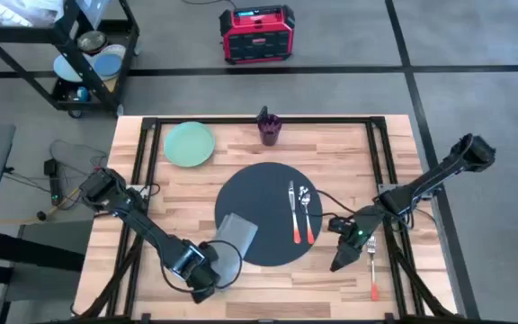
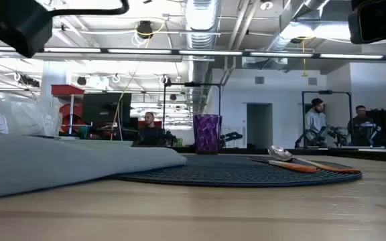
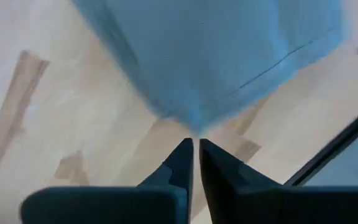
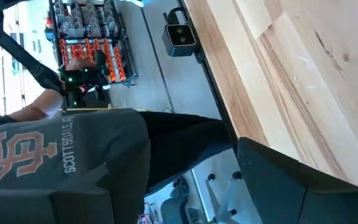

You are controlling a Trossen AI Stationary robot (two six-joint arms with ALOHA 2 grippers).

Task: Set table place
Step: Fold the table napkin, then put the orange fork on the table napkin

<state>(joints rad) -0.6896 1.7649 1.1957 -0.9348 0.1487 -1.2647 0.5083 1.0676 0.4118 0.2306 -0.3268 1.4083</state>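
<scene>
Grey napkin (image 2: 66, 164) fills the left of the low view's foreground, draped half on the round dark mat (image 1: 268, 193) and half on the table (image 1: 241, 292) near its front edge. Left gripper (image 3: 194, 155) sits at the napkin's corner, fingers pressed nearly together (cloth reaches their tips, but whether it is pinched I cannot tell). On the mat's right side lie a knife (image 1: 292, 211) and a spoon (image 1: 307, 211), side by side. Right gripper (image 1: 342, 261) hovers just off the mat's right rim; its opening I cannot tell. A fork (image 1: 372, 265) lies beside it on bare wood. Pale green plate (image 1: 189, 144) and purple cup (image 1: 269, 128) stand near the far edge, well apart.
</scene>
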